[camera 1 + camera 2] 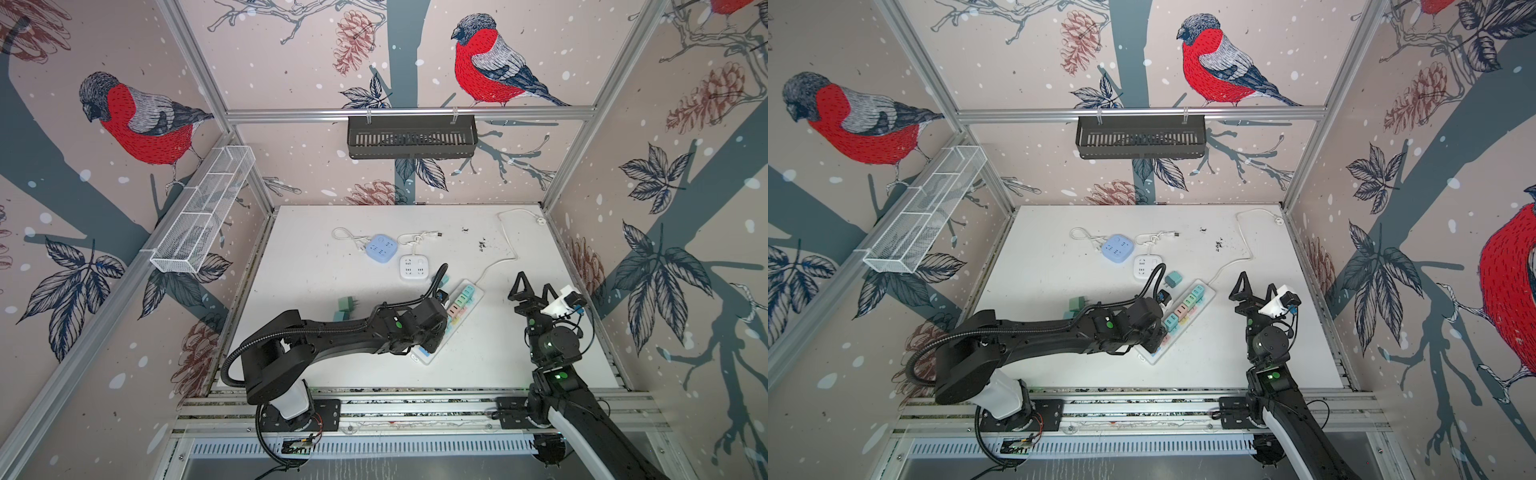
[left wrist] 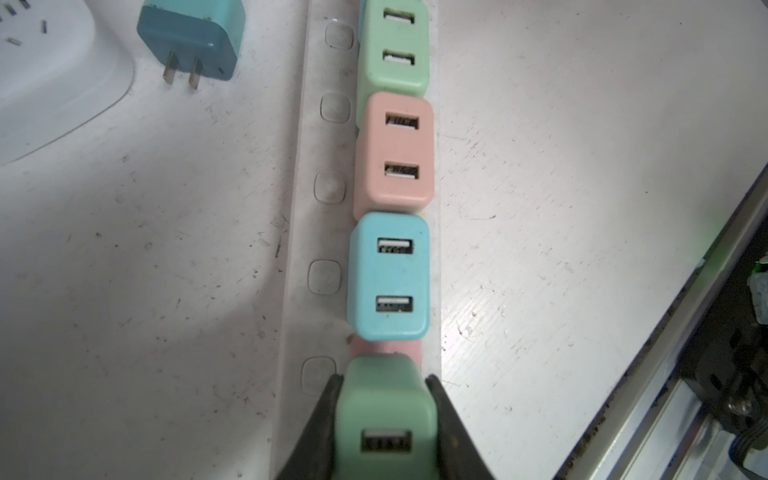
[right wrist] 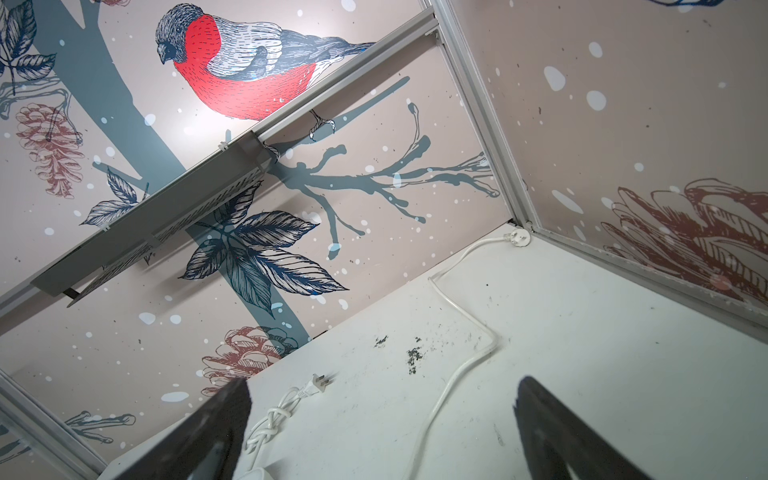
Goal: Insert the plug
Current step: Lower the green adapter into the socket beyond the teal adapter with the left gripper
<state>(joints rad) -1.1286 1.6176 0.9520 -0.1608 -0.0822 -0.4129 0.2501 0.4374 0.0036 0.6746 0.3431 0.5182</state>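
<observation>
My left gripper [image 2: 384,380] is shut on a green plug [image 2: 386,415], a small USB charger block held by its two sides. The plug stands over the long white power strip [image 2: 299,249], at the end of a row of plugged-in chargers: blue [image 2: 388,276], pink [image 2: 392,156], green [image 2: 392,50]. Its prongs are hidden beneath it. In both top views the left wrist covers the plug above the strip [image 1: 424,357] [image 1: 1152,357]. My right gripper [image 1: 534,286] [image 1: 1256,286] [image 3: 382,386] hovers open and empty to the right of the strip.
A teal charger [image 2: 191,37] [image 1: 441,282] lies loose beside the strip. Two green chargers [image 1: 345,305] lie behind the left arm. A blue square socket [image 1: 381,247] and a white one [image 1: 413,268] sit behind. The strip's cord [image 1: 505,245] runs to the back right corner.
</observation>
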